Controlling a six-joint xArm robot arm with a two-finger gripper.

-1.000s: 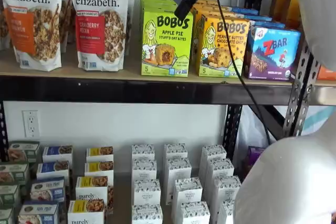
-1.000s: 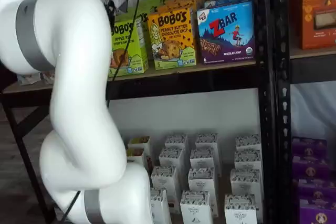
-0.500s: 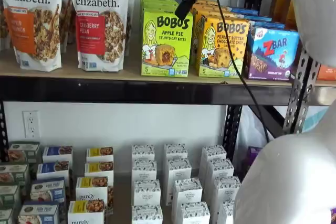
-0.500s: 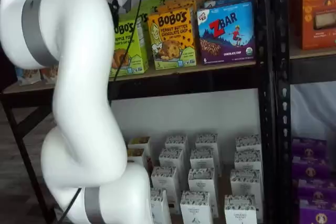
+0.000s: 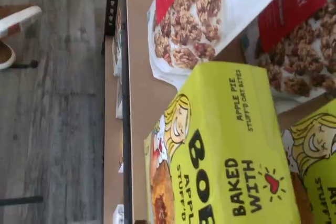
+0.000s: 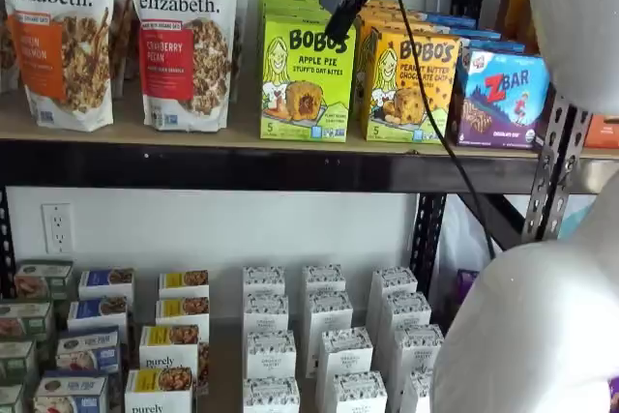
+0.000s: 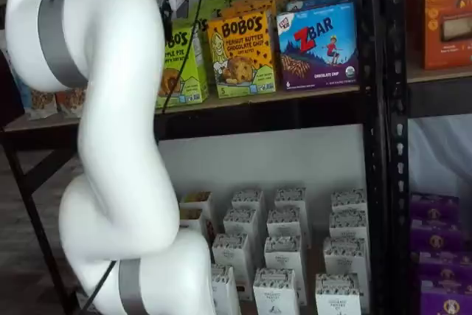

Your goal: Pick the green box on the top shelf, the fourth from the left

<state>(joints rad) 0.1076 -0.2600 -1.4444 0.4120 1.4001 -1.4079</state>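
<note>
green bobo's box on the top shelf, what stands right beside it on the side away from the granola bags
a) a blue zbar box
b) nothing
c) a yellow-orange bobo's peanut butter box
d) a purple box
c: in a shelf view the green box has the yellow-orange Bobo's peanut butter box right next to it, with the blue ZBar box farther along.

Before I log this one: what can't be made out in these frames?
- Black gripper fingers: side-on in a shelf view; any gap is hidden.
- Lime-green Bobo's apple pie box: left part covered by the white arm.
- Same box in the wrist view: front cut off by the edge.
</note>
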